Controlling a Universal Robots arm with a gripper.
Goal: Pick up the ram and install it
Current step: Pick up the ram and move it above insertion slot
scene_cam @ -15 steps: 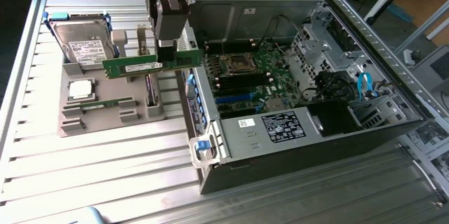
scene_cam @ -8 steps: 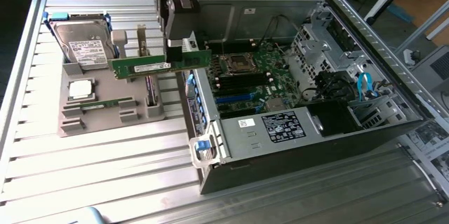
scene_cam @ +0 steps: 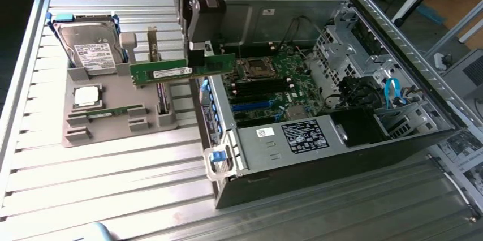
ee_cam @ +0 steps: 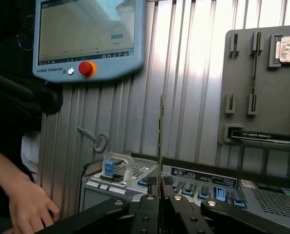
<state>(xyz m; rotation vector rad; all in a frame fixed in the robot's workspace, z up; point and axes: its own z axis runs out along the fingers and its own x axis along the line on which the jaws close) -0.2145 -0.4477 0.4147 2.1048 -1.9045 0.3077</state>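
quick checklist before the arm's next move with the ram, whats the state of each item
1. Grip: gripper shut on the ram - ok.
2. Held ram clear above the grey tray - ok.
3. Held ram over the motherboard - not ok, it hangs at the edge of the case.
4. Free slot on the motherboard - ok.
5. Person's hand away from the table - not ok, it is by the table's edge.

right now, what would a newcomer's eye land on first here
First the green ram, clamped in the gripper and held in the air between the gray tray and the open computer case. Then the exposed motherboard inside that case, and in the wrist view a teach pendant with a red button and a person's hand.
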